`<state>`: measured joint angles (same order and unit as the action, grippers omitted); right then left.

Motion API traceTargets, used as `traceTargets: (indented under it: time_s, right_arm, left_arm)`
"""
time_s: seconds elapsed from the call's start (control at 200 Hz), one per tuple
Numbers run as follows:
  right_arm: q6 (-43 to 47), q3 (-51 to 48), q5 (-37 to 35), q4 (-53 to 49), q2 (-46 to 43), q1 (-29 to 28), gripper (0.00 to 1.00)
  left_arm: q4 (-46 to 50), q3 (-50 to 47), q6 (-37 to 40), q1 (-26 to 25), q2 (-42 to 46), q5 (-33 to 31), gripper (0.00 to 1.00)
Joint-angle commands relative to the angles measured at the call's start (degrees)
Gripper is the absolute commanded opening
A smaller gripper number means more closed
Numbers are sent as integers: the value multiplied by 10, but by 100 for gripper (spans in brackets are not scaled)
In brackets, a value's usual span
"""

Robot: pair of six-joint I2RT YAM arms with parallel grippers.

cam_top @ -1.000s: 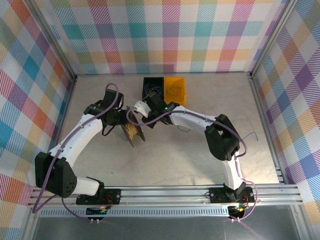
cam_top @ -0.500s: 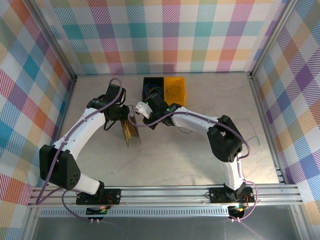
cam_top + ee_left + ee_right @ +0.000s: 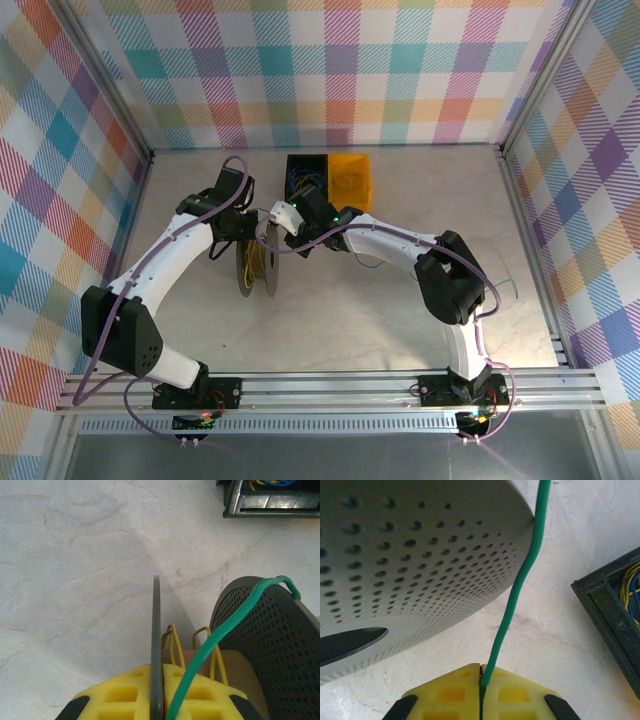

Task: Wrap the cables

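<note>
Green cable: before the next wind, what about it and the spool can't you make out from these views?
- Green cable loose end: top view, too thin to trace.
- Turns on the spool core: left wrist view, hidden by the flanges and the left gripper fingers.
- Cable behind the right gripper: right wrist view, cut by the bottom edge.
- Black bin contents: cut off by frame edges in both wrist views.

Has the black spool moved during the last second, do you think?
Yes: the spool turned from slanted; its discs now point straight at the back wall.
</note>
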<state>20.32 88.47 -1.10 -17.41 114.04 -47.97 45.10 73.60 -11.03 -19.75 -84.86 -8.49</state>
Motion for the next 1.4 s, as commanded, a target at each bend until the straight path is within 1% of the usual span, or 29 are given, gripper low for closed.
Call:
traceTargets:
  time_s: [0.0, 0.1, 0.145, 0.2, 0.255, 0.285, 0.31, 0.345, 0.405, 0.495, 0.56, 0.65, 0.77, 0.915, 0.995, 1.135, 1.225, 1.395]
  right_arm:
    - [-2, 0, 11, -12, -19, -3, 0]
    - [2, 19, 30, -25, -20, 10, 0]
    - [9, 32, 49, -38, -23, 20, 8]
    - [22, 45, 80, -50, -30, 32, 25]
    - [37, 59, 112, -61, -41, 45, 49]
    - [46, 67, 125, -68, -48, 51, 60]
    - [53, 70, 128, -72, -58, 55, 67]
    - [65, 71, 135, -78, -72, 60, 74]
    - [77, 65, 151, -85, -104, 76, 80]
    - [70, 41, 186, -92, -164, 116, 84]
    - [53, 4, 206, -83, -216, 152, 87]
    - [35, -55, 207, -64, -280, 205, 92]
    - [17, -113, 209, -60, -328, 265, 92]
    - [6, -149, 230, -42, -342, 317, 92]
    - [20, -142, 275, -54, -331, 333, 92]
    - [41, -111, 346, -94, -293, 336, 89]
    - [35, -104, 368, -107, -274, 336, 81]
    - [16, -113, 350, -109, -268, 336, 55]
  left_arm:
    - [8, 25, 0, 0, -13, -9, 0]
    - [20, 45, 14, 0, -23, -3, 0]
    - [28, 60, 21, 1, -29, 3, 0]
    - [36, 80, 28, 2, -37, 12, 0]
    - [41, 102, 35, 5, -46, 27, 0]
    - [46, 116, 38, 6, -51, 35, 0]
    - [48, 127, 39, 6, -56, 40, 0]
    - [52, 146, 41, 6, -61, 48, 0]
    - [53, 173, 41, 6, -68, 59, 0]
    - [57, 213, 38, 6, -72, 74, 0]
    - [64, 247, 38, 6, -76, 88, 0]
    - [77, 294, 42, 6, -81, 106, 0]
    - [100, 361, 51, 6, -93, 127, 0]
    - [129, 427, 58, 6, -101, 138, 0]
    - [135, 449, 62, 6, -101, 140, 0]
    - [148, 474, 67, 7, -103, 139, 0]
    - [153, 482, 66, 7, -103, 144, 0]
    - [173, 506, 57, 9, -101, 144, 0]
